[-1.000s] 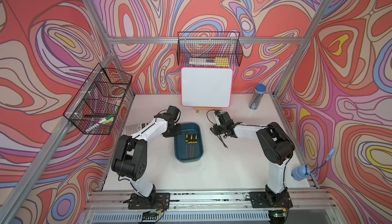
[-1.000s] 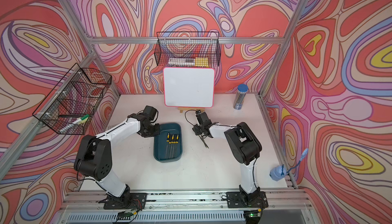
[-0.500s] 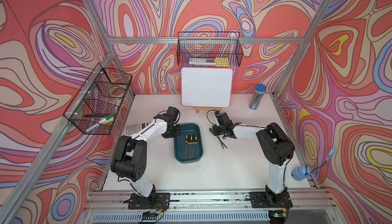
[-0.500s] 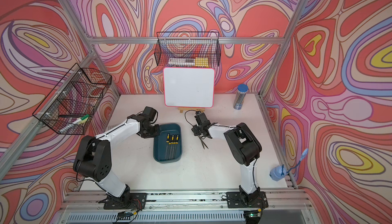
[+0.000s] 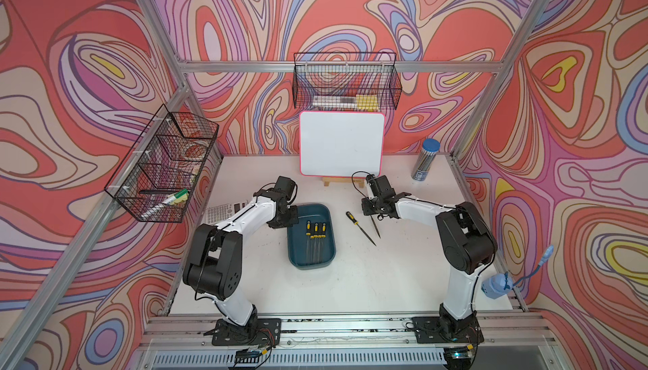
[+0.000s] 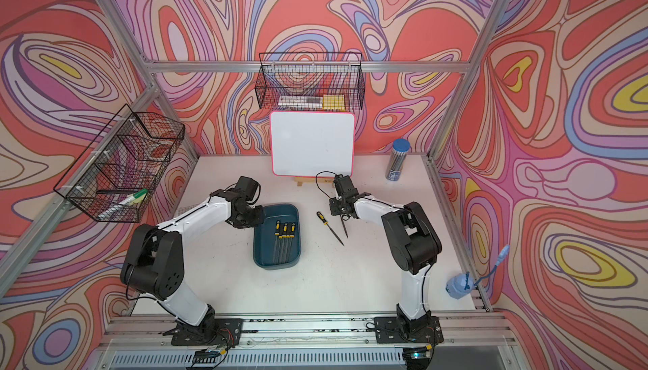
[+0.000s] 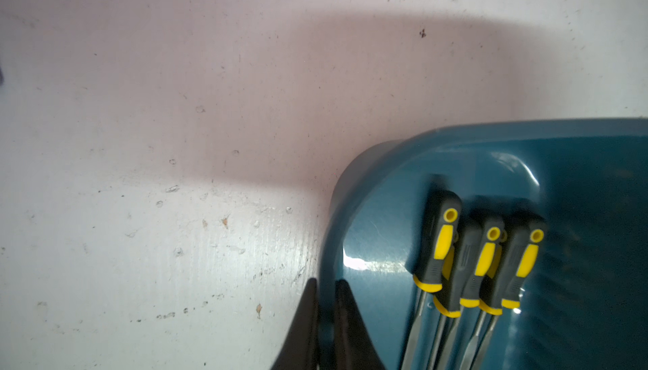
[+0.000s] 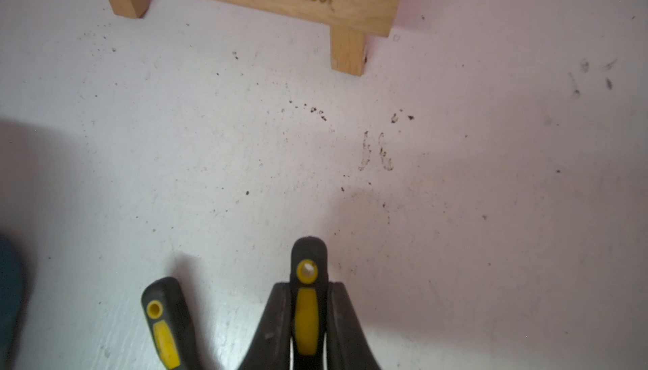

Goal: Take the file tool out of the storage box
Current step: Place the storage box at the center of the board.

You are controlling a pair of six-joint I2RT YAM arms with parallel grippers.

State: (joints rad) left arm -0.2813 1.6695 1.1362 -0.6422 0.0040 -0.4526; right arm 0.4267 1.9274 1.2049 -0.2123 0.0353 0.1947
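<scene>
Left wrist — left end effector (image 7: 326, 284) clenched on storage box (image 7: 526, 130) rim; right wrist — right end effector (image 8: 308, 289) clenched on file tool (image 8: 308, 254).

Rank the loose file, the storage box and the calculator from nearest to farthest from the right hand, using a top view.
From the right hand, which grips the held file:
1. Loose file, lying just beside it.
2. Storage box, further to its left.
3. Calculator, far left, by the wall.
</scene>
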